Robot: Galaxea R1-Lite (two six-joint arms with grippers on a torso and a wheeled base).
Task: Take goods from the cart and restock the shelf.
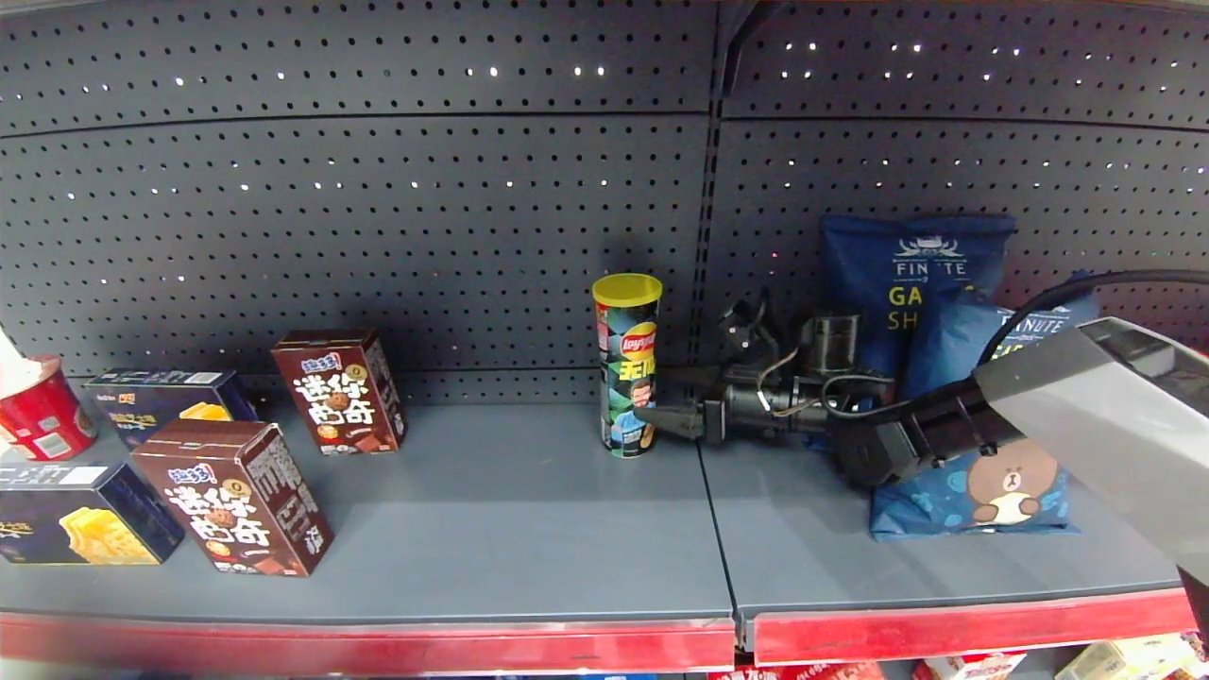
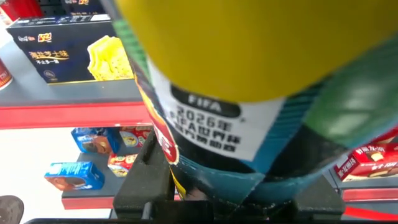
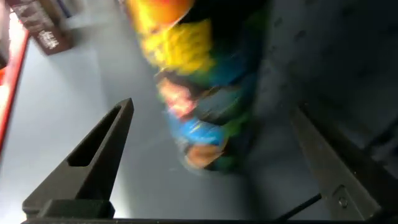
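Can [image 2: 205,130] in left hand [image 2: 233,190], partly cropped

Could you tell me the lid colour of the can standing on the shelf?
The round plastic lid is yellow, clearest in the head view.

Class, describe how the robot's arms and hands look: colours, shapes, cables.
The right arm has a boxy grey casing, then a black wrist with looping black cables. Its right hand is black with two tapered, wedge-shaped fingers. The left hand is black and blocky too.
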